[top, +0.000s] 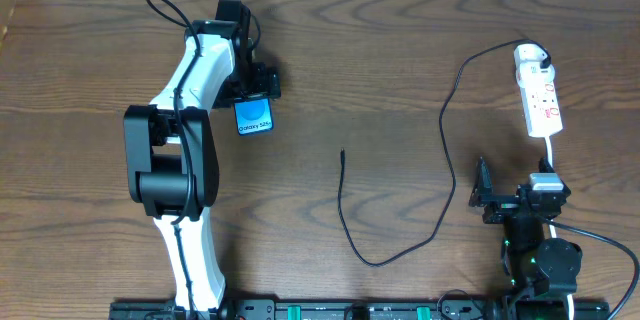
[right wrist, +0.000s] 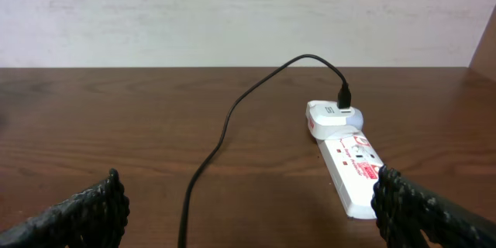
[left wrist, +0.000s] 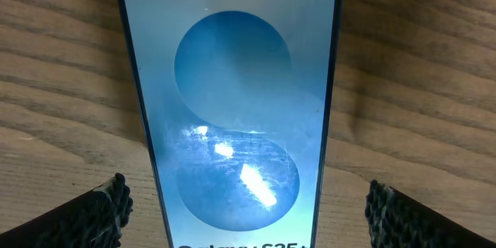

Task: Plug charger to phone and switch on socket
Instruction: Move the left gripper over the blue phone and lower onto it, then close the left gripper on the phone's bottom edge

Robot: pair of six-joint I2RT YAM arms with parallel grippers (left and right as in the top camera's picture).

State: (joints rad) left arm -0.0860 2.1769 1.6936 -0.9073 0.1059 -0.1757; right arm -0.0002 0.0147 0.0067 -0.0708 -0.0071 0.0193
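The phone (top: pixel 254 117) lies flat on the table at the left, blue screen up with "Galaxy" text. My left gripper (top: pixel 257 84) hovers over its far end, open, fingers either side of the phone (left wrist: pixel 236 116) without touching. The black charger cable (top: pixel 447 140) runs from a white plug head (top: pixel 532 57) seated in the white socket strip (top: pixel 541 100) at the right, loops down and ends in a free plug tip (top: pixel 342 153) mid-table. My right gripper (top: pixel 483 200) is open and empty near the strip's near end; strip (right wrist: pixel 350 167) and cable (right wrist: pixel 225 128) show ahead of it.
The strip's white cord (top: pixel 552 155) runs down toward the right arm base (top: pixel 540 260). The left arm's white links (top: pixel 185 130) stretch over the left part of the table. A pale wall (right wrist: pixel 232 15) stands behind the table's far edge.
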